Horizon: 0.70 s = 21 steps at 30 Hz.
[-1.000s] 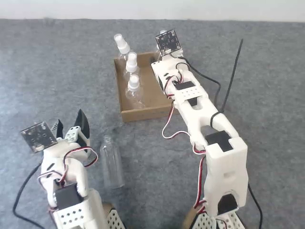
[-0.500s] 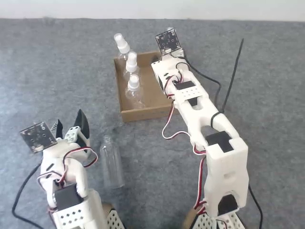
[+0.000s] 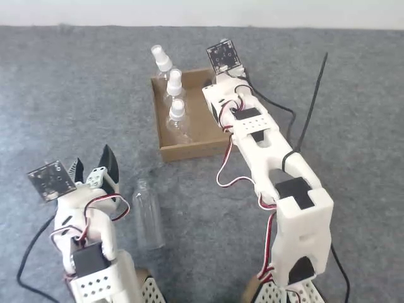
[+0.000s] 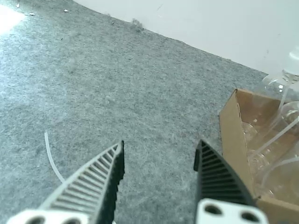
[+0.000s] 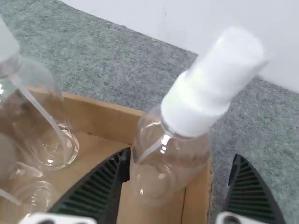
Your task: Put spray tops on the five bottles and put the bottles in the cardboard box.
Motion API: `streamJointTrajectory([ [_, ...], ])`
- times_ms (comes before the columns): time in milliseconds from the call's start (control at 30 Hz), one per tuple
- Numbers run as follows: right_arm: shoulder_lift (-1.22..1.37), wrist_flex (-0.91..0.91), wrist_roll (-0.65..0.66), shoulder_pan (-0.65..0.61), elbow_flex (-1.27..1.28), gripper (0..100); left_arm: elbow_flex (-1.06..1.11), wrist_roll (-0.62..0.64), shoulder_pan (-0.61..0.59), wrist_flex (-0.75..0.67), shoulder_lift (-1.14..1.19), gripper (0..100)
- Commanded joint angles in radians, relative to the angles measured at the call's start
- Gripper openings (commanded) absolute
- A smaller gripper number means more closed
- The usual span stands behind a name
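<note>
Right gripper (image 5: 180, 157) sits over the far corner of the box (image 3: 189, 150), jaws apart on either side of a capped bottle (image 5: 163, 172). There's a gap between the bottle and one jaw, so nothing is clamping it. It stands inside the box and leans, with its top (image 5: 212, 79) tipped outward. My read is that the corner walls are propping it, and this is the release point.

Three bottles (image 3: 173, 88) with tops on stand in a row along the opposite box wall. They're probably packed tight to leave room for the rest.

Left gripper (image 4: 159, 149) hangs low over the carpet (image 3: 76, 95) on the near side, jaws wide apart and holding nothing. The bare bottle (image 3: 148, 218) lies on its side just beside that arm, neck toward the box and no top on it. That's your fifth bottle, and it needs standing up before it can be capped.

Materials:
- **Bottles:** clear thin plastic, round and slick, with dip tubes (image 5: 39, 116) visible through the walls. I'd expect them to flex under a hard squeeze.
- **Tops:** white, smooth and cylindrical.
- **Box:** shallow brown cardboard with low walls, so the bottles get little side support.
- **Carpet:** grey felt, fuzzy enough that the lying bottle shouldn't roll far.
- **Jaws:** black with ribbed faces.
</note>
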Motion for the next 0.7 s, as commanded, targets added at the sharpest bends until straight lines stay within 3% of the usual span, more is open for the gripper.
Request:
streamJointTrajectory([
  [0,-0.094,0.021,0.006,0.013,-0.006,28.4,-0.008,-0.008,-0.006,-0.031,-0.015,23],
  [167,-0.157,0.153,0.002,0.015,-0.005,33.2,-0.008,-0.008,-0.006,-0.031,-0.015,23],
  [667,-0.364,0.522,-0.043,0.007,-0.002,33.3,-0.012,-0.008,-0.008,-0.031,-0.015,23],
])
